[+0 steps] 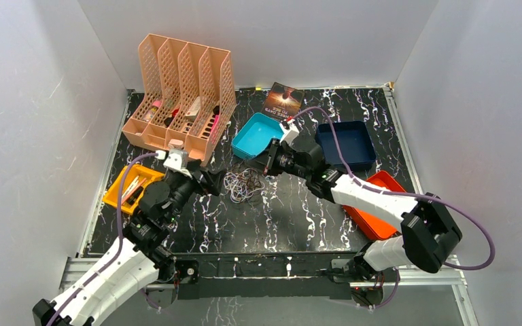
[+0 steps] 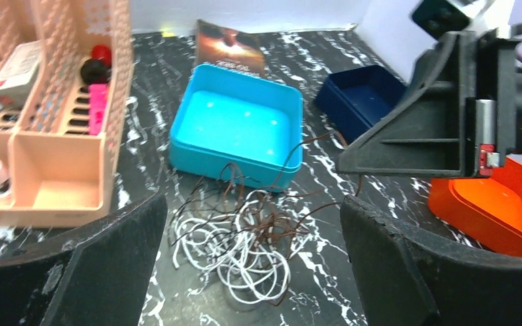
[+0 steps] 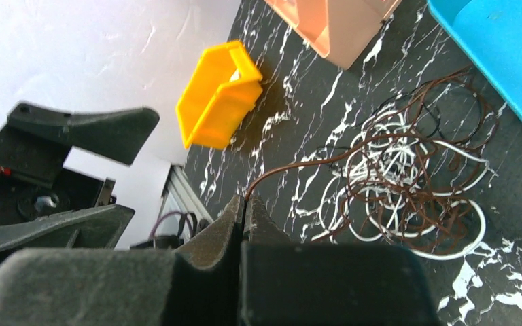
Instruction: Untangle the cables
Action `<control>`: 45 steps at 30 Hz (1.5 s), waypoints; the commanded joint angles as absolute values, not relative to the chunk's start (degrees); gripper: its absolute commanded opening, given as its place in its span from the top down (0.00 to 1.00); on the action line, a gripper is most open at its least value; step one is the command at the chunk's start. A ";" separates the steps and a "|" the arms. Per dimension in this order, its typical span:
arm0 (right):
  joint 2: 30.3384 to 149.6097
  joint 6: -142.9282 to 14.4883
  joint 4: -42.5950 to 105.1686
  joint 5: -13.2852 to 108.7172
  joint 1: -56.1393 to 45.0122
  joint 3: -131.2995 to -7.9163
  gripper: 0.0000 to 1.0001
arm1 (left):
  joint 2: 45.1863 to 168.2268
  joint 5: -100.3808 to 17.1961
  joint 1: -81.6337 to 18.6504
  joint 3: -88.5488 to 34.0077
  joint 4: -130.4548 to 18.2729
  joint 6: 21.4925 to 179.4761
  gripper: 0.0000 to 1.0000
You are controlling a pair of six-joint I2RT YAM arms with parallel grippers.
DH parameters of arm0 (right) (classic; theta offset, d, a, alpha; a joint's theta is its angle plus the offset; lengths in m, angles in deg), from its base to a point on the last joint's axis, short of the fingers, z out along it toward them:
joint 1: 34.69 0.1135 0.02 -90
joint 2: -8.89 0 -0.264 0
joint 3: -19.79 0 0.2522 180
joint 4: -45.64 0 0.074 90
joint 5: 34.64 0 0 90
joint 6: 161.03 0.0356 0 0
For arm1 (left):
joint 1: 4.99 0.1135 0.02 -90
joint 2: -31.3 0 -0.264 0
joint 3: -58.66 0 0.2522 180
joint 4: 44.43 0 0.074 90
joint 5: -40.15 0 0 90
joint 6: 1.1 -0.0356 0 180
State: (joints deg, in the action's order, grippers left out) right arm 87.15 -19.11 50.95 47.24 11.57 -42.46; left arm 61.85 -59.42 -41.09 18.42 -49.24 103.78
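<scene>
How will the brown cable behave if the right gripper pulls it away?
Likely floppy: the brown cable curves loosely from the shut right gripper. It probably drags the white cables along, since their loops interlace. Seems very light, being hair-thin.

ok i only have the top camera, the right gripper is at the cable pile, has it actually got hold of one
Observer: Yes. On the right wrist camera the right gripper is shut on one brown cable, pinched at the very tips.
Operator: is that strand clear of the rest
Observer: No. It arcs from the tips straight into the tangle, where brown and white loops cross each other.
Operator: and the left gripper
Observer: On the left wrist camera the left gripper is wide open, with the tangle lying between its two fingers. It holds nothing.
</scene>
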 commanded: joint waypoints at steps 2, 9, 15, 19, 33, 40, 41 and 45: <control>82.33 -25.28 44.38 42.00 11.79 -46.97 0.99 | 65.13 -45.49 -40.94 19.28 -35.26 99.77 0.02; 75.75 -21.72 36.77 54.84 11.72 -47.42 1.00 | 70.04 -37.92 -41.39 22.88 -25.41 100.33 0.02; 72.41 -14.55 37.71 61.07 11.72 -45.67 1.00 | 76.83 -34.75 -42.70 23.42 -15.91 99.61 0.02; 72.67 -12.60 38.38 62.57 11.67 -45.77 1.00 | 81.92 -32.69 -44.07 22.94 -10.94 98.53 0.02; 71.88 -10.42 41.12 58.77 11.72 -46.98 1.00 | 100.86 -42.82 -49.88 21.11 -6.14 88.02 0.09; 66.95 -13.10 40.49 59.92 11.70 -49.74 1.00 | 110.12 -46.84 -50.60 21.22 -2.30 88.96 0.29; 66.19 -13.72 40.11 60.30 11.71 -50.25 1.00 | 111.06 -47.20 -50.68 21.54 -1.91 89.32 0.30; 63.62 -16.73 38.33 61.85 11.70 -53.57 1.00 | 113.01 -49.59 -50.70 23.37 -0.06 90.51 0.33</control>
